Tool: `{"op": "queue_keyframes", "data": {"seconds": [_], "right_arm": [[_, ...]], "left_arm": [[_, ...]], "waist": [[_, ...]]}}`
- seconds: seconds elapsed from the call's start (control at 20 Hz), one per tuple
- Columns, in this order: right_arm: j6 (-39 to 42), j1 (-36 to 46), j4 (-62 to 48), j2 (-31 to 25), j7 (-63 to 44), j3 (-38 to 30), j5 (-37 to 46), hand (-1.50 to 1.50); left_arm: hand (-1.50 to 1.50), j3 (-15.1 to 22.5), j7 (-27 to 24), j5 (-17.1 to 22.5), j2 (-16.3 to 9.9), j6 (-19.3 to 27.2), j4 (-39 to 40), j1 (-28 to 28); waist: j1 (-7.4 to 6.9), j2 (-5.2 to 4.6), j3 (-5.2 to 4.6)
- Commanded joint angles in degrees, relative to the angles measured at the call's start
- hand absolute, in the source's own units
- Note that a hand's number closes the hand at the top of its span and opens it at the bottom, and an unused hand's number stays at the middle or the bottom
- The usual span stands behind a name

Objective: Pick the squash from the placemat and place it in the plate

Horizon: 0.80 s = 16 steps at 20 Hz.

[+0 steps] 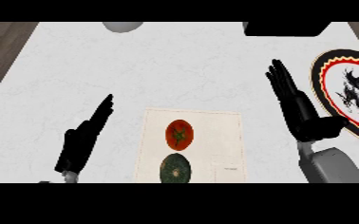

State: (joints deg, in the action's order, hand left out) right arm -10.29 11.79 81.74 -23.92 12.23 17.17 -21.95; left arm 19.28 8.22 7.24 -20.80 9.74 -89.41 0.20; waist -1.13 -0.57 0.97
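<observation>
White marble counter: the squash (175,169) — dark green, round — lies on the placemat (224,137) just below a tomato (179,134). It looks hard, smooth and heavy-ish, best cupped across its sides. Both hands are released, fingers straight — the left (82,140) beside the mat, the right (298,105) nearer the plate (324,73).

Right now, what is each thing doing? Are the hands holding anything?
Left robot hand: open, fingers straight, holding nothing, left of the placemat.
Right robot hand: open, fingers straight, holding nothing, beside the plate.
Squash: dark green, lying on the placemat, untouched.
Tomato: red, on the placemat, just above the squash.
Plate: at the right edge, nothing on the part shown.
</observation>
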Motion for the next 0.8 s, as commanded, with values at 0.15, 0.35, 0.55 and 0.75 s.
{"op": "queue_keyframes", "data": {"seconds": [0.15,0.35,0.55,0.75], "right_arm": [[-4.8,5.3,15.6,-0.3,-6.3,0.9,4.0,1.50],[-15.5,6.1,8.7,-10.9,-10.0,-0.5,21.6,1.50],[-27.6,-4.1,19.8,1.3,-6.0,2.3,23.6,-1.50],[-29.0,-10.5,26.8,4.6,-4.9,10.0,30.1,-1.50]], "left_arm": [[0.00,-4.2,2.2,2.5,3.9,3.6,5.8,1.9],[0.00,-5.6,3.3,6.3,6.0,3.3,5.2,2.4],[0.00,-6.8,1.9,9.4,5.9,0.2,3.8,5.0],[0.00,-9.0,3.7,9.4,5.0,-1.6,5.5,0.7]], "waist": [[1.90,1.00,-1.15],[3.53,1.26,-1.65],[2.22,0.94,-1.03],[1.69,0.72,-1.00]]}}
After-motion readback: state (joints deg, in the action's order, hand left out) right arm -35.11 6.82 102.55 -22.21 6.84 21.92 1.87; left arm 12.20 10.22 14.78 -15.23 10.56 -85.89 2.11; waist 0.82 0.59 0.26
